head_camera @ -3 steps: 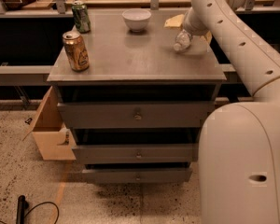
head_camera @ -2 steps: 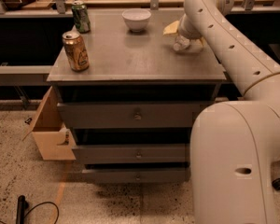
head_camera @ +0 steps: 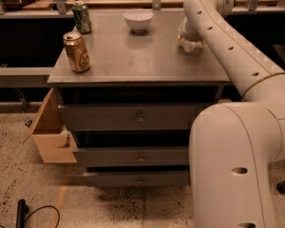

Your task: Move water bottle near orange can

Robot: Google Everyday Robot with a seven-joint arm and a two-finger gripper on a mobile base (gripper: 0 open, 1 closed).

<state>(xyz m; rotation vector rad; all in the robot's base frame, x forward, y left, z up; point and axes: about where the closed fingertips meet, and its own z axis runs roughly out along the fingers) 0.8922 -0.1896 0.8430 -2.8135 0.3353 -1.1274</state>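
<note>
The orange can [head_camera: 77,52] stands upright near the front left corner of the grey cabinet top [head_camera: 133,61]. My gripper [head_camera: 190,41] is at the back right of the top, at the end of the white arm [head_camera: 237,56] that reaches in from the right. Right under it a pale, clear shape [head_camera: 194,46] shows on the top; it looks like the water bottle, mostly hidden by the gripper. The bottle and the can are far apart, almost the width of the top.
A green can [head_camera: 81,17] stands at the back left. A white bowl [head_camera: 138,20] sits at the back middle. A cardboard box stands open on the floor at the cabinet's left side. A black cable [head_camera: 23,213] lies on the floor.
The arm has swung left and further over the cabinet top. The gripper stays over the pale bottle at the back right. The cans and bowl have not moved.
</note>
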